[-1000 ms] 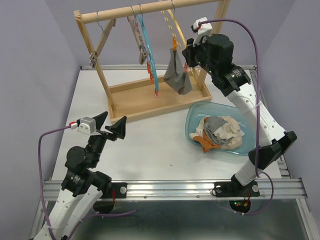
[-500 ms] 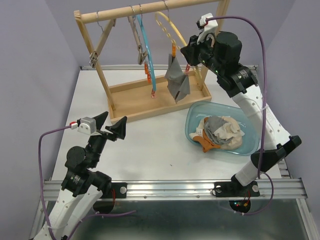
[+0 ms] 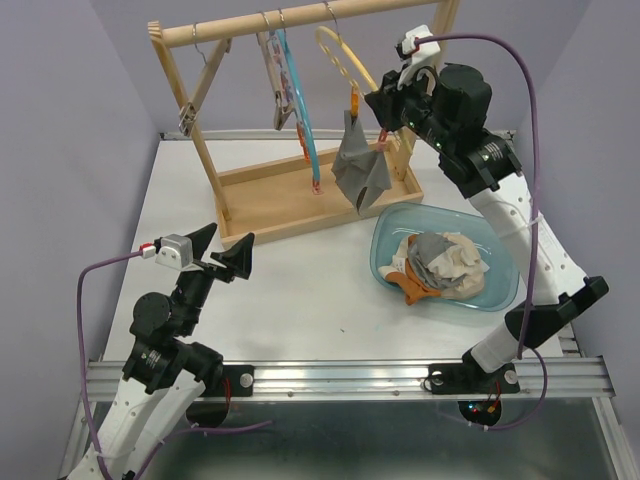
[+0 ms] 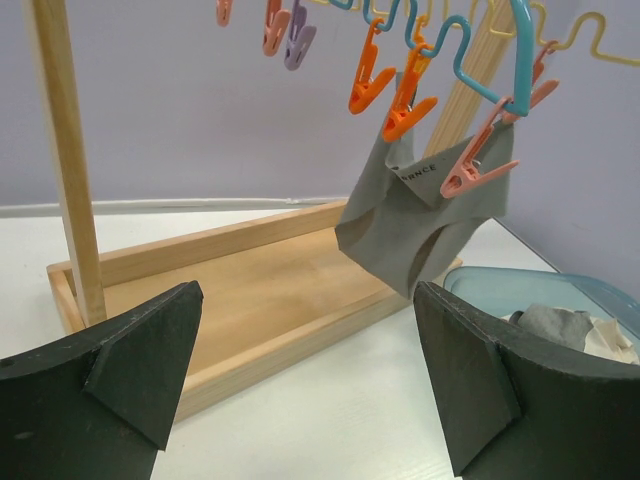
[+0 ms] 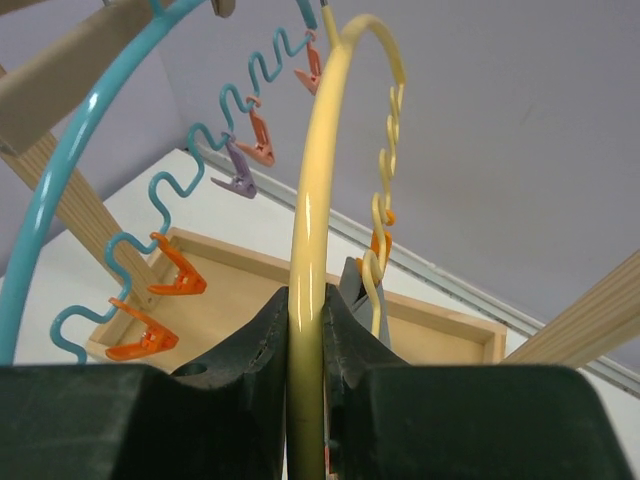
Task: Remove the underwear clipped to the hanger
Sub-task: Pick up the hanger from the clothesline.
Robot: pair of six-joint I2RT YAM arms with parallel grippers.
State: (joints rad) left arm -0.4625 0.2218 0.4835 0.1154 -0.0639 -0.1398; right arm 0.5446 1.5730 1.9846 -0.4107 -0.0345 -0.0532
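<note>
One grey underwear (image 3: pixel 360 170) hangs from the yellow hanger (image 3: pixel 343 58) on the wooden rack, pinned by an orange clip (image 4: pixel 405 105) and a pink clip (image 4: pixel 468 168). My right gripper (image 3: pixel 385 108) is shut on the yellow hanger's round bar (image 5: pixel 306 250), just right of the garment. In the left wrist view the grey underwear (image 4: pixel 420 220) hangs above the rack's tray. More underwear (image 3: pixel 445 262), white, beige, grey and orange-brown, lies piled in the blue tub (image 3: pixel 392 222). My left gripper (image 3: pixel 226 250) stands open well above the table's left side, with nothing between its fingers (image 4: pixel 130 370).
A blue hanger (image 3: pixel 298 110) with bare orange and pink clips hangs left of the yellow one. The rack's wooden tray (image 3: pixel 270 195) and slanted posts (image 3: pixel 195 120) stand at the back. The blue tub sits at the right, in front of the tray.
My right gripper has pulled the yellow hanger up and to the right. The grey underwear has swung right with it. The left arm has not moved.
</note>
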